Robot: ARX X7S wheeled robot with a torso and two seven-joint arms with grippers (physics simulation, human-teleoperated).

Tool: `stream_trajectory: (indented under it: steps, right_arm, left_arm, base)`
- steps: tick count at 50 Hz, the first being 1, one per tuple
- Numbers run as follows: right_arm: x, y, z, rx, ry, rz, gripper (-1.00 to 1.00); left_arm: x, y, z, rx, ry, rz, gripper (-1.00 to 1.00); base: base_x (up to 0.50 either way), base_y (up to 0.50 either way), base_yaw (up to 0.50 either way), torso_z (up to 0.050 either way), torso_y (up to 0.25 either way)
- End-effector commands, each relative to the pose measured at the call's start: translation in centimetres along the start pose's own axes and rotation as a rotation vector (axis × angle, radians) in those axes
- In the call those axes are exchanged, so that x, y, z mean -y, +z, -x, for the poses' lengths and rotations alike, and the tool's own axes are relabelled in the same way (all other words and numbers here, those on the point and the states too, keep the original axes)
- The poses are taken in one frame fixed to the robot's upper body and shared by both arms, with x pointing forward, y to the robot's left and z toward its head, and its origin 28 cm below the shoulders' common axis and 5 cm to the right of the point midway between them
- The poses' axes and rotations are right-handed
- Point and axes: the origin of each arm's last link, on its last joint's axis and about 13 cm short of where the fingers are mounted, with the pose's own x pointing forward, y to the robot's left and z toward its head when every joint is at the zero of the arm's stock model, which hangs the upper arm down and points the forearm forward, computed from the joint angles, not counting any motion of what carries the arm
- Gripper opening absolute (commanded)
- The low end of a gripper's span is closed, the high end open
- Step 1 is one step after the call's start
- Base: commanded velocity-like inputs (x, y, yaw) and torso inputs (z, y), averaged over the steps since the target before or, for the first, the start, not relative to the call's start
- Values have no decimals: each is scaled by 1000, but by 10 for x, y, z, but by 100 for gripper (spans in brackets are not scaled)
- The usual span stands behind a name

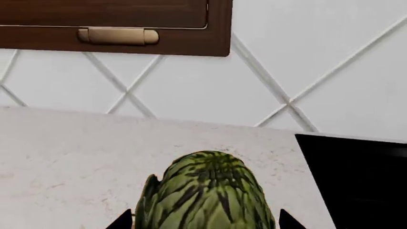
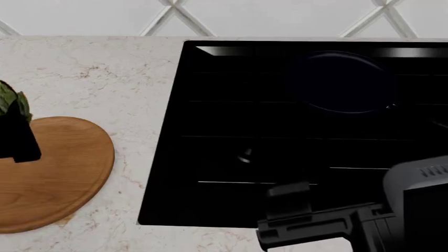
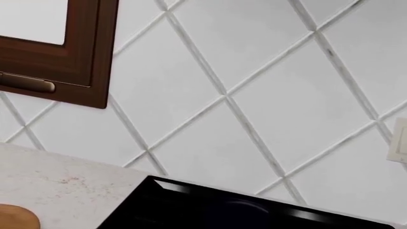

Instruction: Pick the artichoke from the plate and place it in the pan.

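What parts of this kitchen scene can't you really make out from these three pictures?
- Artichoke: its lower half is cut off by the left wrist view's edge; the head view shows only a sliver at its edge.
- Left gripper: only two dark fingertips show beside the artichoke.
- Pan: nearly as dark as the cooktop, its handle hard to trace.
- Plate: partly cut off in the head view.
- Right gripper: partly cut off by the head view's edge.

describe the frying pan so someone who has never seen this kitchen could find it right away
Start at the big black glass cooktop set into the pale stone counter. The pan sits at its back, around the middle, near the tiled wall. It is a faint round shallow disc, almost as dark as the glass, unlike the orange-brown wooden plate on the left.
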Motion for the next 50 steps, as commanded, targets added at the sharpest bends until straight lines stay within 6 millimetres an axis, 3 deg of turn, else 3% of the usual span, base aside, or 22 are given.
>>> stream_trajectory:
  steps: [1, 9, 11, 14, 18, 24, 29, 50]
  right_arm:
    - [-2, -2, -6, 11, 4, -8, 100]
    - [-1, -4, -14, 26, 3, -18, 100]
    - [1, 4, -17, 48, -5, 0, 100]
    - [7, 32, -18, 119, -20, 47, 100]
    - [30, 78, -25, 244, -121, 111, 100]
    - [54, 99, -34, 304, -252, 165, 100]
    - [62, 99, -33, 308, -307, 147, 100]
    - [64, 93, -30, 287, -298, 131, 100]
  left_arm:
    - [-2, 55, 30, 183, -21, -6, -100]
    - [3, 62, 17, 186, -50, -29, -100]
    - [3, 64, 11, 186, -50, -28, -100]
    - [1, 69, 5, 196, -43, -33, -100]
    - [1, 75, -2, 196, -50, -43, -100]
    - [3, 77, -9, 196, -63, -53, -100]
    - [4, 78, -11, 201, -77, -58, -100]
    - [6, 77, -6, 182, -81, -70, -100]
  base:
    - [0, 0, 0, 0, 0]
    - [0, 0, 0, 0, 0]
    - [0, 0, 0, 0, 0]
    - [0, 0, 0, 0, 0]
    - [0, 0, 0, 0, 0]
    - [0, 0, 0, 0, 3]
    - [0, -280, 0, 0, 0]
    - [0, -500, 0, 0, 0]
